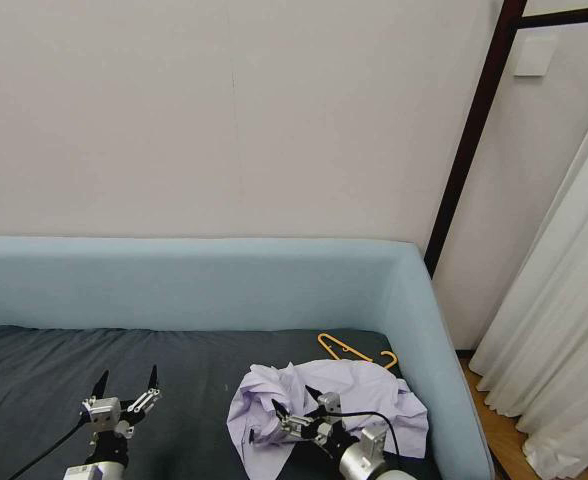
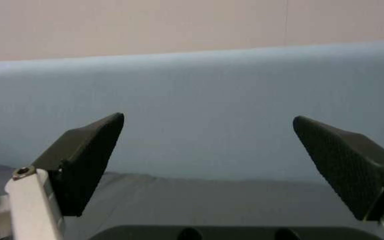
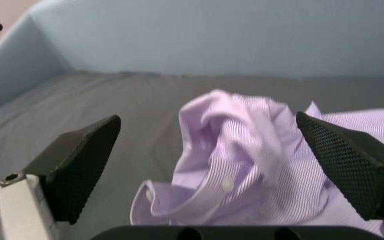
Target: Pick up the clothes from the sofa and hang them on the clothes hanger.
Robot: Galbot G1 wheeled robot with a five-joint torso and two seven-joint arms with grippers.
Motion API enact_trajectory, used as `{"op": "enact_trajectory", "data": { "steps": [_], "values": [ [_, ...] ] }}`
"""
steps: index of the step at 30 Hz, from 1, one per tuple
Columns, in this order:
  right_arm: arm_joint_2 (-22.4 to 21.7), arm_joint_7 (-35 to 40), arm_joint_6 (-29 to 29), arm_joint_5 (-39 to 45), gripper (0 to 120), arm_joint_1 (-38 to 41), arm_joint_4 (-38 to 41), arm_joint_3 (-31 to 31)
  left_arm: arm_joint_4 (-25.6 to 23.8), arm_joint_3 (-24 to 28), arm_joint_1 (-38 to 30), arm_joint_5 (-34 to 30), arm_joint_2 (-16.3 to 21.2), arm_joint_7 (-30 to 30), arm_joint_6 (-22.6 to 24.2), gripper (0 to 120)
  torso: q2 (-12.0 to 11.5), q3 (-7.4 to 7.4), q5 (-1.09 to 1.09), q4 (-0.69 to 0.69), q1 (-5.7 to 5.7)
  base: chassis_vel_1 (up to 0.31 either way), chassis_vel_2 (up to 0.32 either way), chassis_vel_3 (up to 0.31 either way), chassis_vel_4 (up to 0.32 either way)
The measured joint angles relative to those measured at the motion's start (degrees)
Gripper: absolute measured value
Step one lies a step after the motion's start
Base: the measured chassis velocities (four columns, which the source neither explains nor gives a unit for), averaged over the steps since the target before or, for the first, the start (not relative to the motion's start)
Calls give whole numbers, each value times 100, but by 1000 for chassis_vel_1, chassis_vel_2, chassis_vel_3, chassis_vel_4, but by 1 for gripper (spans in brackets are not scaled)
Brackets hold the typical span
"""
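Observation:
A crumpled lilac striped shirt [image 1: 324, 400] lies on the dark grey seat of the sofa [image 1: 174, 370], near its right end. An orange clothes hanger [image 1: 349, 350] rests on the seat just behind the shirt, partly hidden under it. My right gripper [image 1: 296, 405] hovers open over the shirt's near left part; in the right wrist view the shirt [image 3: 245, 155] bunches up between the spread fingers [image 3: 78, 165]. My left gripper [image 1: 127, 385] stands open above bare seat well to the shirt's left, pointing at the light blue backrest [image 2: 199, 110].
The sofa's light blue right armrest [image 1: 424, 340] rises beside the shirt. Past it a dark door frame [image 1: 469, 140], white curtains [image 1: 564, 330] and wooden floor [image 1: 499, 420] fill the right side. A plain wall stands behind the sofa.

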Motion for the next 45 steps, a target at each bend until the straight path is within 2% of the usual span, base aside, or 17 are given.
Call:
{"op": "enact_trajectory", "data": {
  "steps": [3, 8, 9, 11, 12, 17, 18, 20, 22, 23, 24, 27, 28, 33, 38, 42, 45],
  "values": [
    [61, 270, -152, 28, 100, 39, -22, -122, 180, 10, -69, 76, 126, 55, -58, 100, 0, 0, -1, 0, 0, 0, 0, 0, 0],
    [187, 1064, -751, 201, 100, 150, -3, -382, 348, 92, -117, 219, 366, 183, -155, 100, 0, 0, 1, 0, 0, 0, 0, 0, 0],
    [206, 1176, -782, 209, 100, 167, -2, -397, 389, 153, -110, 254, 424, 322, -276, 100, 0, 0, 2, 0, 0, 0, 0, 0, 0],
    [216, 1286, -780, 222, 100, 204, 64, -344, 592, 300, -141, 307, 621, 1016, -816, 100, 0, 0, 0, 1, 0, 0, 0, 0, 0],
    [216, 1286, -780, 222, 100, 204, 64, -344, 592, 300, -141, 307, 621, 1016, -816, 100, 0, 0, 0, 1, 0, 0, 0, 0, 0],
    [132, 826, -299, 295, 100, 255, 400, 339, 1396, 684, -634, 248, 1206, 2994, -1726, 100, 0, 1, 1, 0, 1, 0, 0, 0, 0],
    [132, 826, -299, 295, 100, 255, 400, 339, 1396, 684, -634, 248, 1206, 2994, -1726, 100, 0, 1, 1, 0, 1, 0, 0, 0, 0],
    [114, 675, -187, 362, 100, 258, 543, 622, 1722, 837, -899, 174, 1392, 3741, -1965, 100, 0, 0, 2, -1, 1, 0, 0, 0, 0],
    [91, 594, -164, 488, 100, 245, 747, 1054, 2212, 1032, -1434, 183, 1581, 4850, -2284, 100, 0, 1, 1, 2, 1, 0, 0, 0, 0],
    [83, 578, -172, 536, 100, 227, 825, 1253, 2454, 1117, -1753, 219, 1639, 5401, -2410, 100, 0, 0, 2, -2, 1, 0, 0, 0, 0],
    [83, 578, -172, 536, 100, 227, 825, 1253, 2454, 1117, -1753, 219, 1639, 5401, -2410, 100, 0, 0, 2, -2, 1, 0, 0, 0, 0],
    [90, 558, -217, 606, 100, 136, 961, 1689, 2998, 1423, -2578, 391, 1679, 6522, -2507, 100, 0, 1, 1, -4, 1, 0, 0, 0, 0],
    [90, 558, -217, 606, 100, 136, 961, 1689, 2998, 1423, -2578, 391, 1679, 6522, -2507, 100, 0, 1, 1, -4, 1, 0, 0, 0, 0],
    [103, 544, -242, 599, 100, -88, 1117, 2003, 3648, 1903, -3366, 651, 1482, 7715, -2395, 100, 0, 1, 3, -1, 1, 0, 0, 0, 0],
    [52, 552, -242, 570, 100, -222, 1194, 2061, 3992, 2060, -3698, 1054, 1184, 8265, -2299, 100, -1, 1, 1, 0, 1, 0, 0, 0, 0],
    [27, 556, -236, 562, 100, -254, 1211, 2065, 4165, 2102, -3837, 1196, 1040, 8333, -2277, 100, -1, 1, 4, -1, 1, 0, 0, 0, 0],
    [10, 563, -222, 555, 100, -272, 1223, 2064, 4305, 2149, -3948, 1288, 893, 8342, -2180, 94, -1, 1, 2, -1, 1, 0, 0, 0, 0]
  ]
}}
